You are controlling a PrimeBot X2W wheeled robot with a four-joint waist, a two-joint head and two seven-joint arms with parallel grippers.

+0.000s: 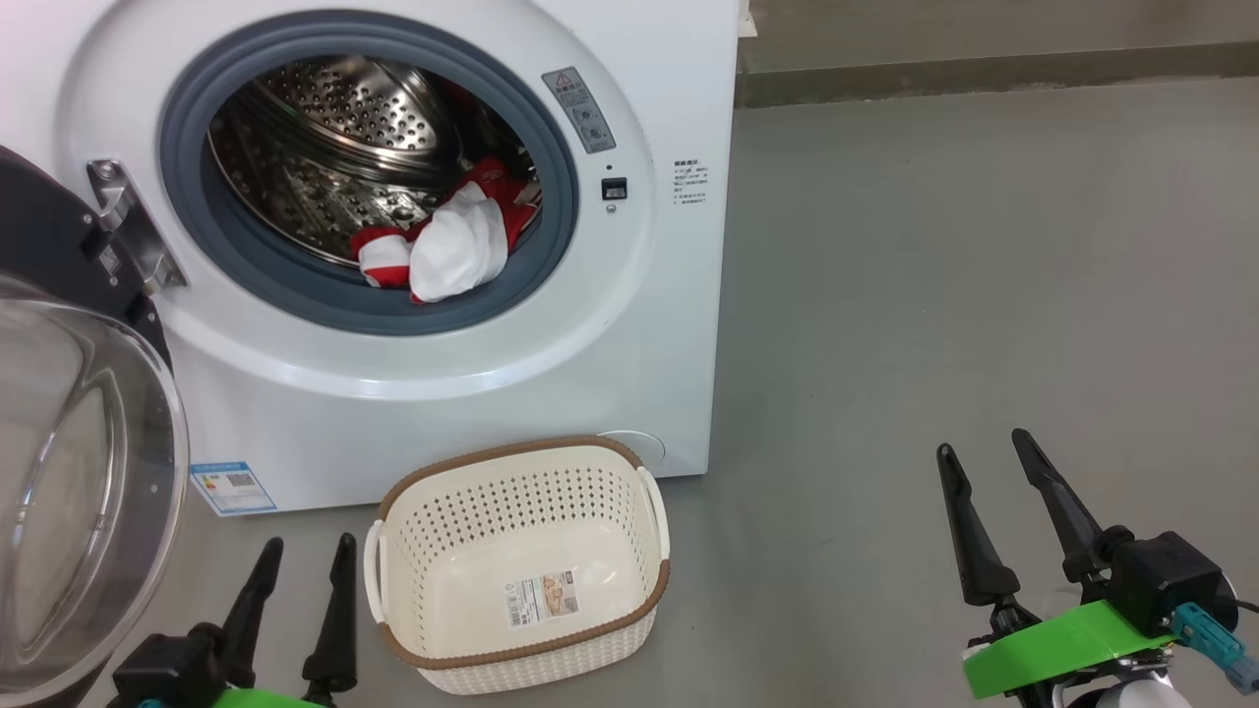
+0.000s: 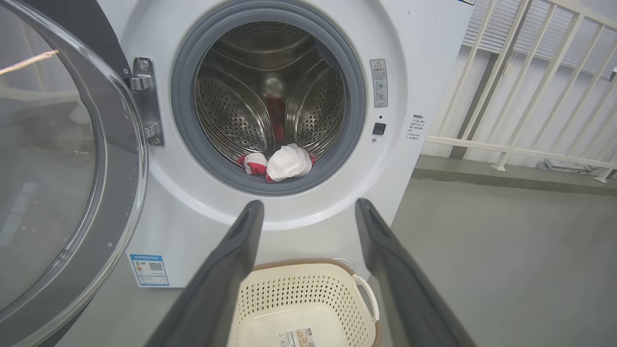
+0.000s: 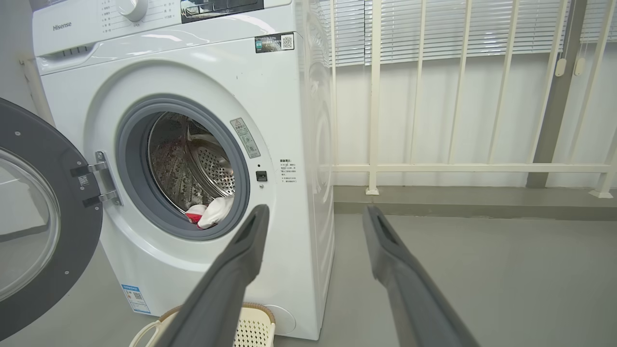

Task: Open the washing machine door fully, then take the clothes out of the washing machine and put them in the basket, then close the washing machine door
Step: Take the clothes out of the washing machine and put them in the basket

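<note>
Washing machine door [image 1: 59, 472] swung open; red-and-white clothes [image 1: 448, 246] at drum lip of washing machine [image 1: 492, 393]; cream basket [image 1: 521, 565] empty on floor

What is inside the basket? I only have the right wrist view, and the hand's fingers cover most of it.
Observer: In the head view the basket holds none of the clothes, just a sticker on its bottom.
Operator: Where is the left hand?
Observer: The left hand is open and holds nothing, low at the basket's left.
Operator: And the right hand against the basket?
Observer: The right hand is open, well to the basket's right, over the floor.
</note>
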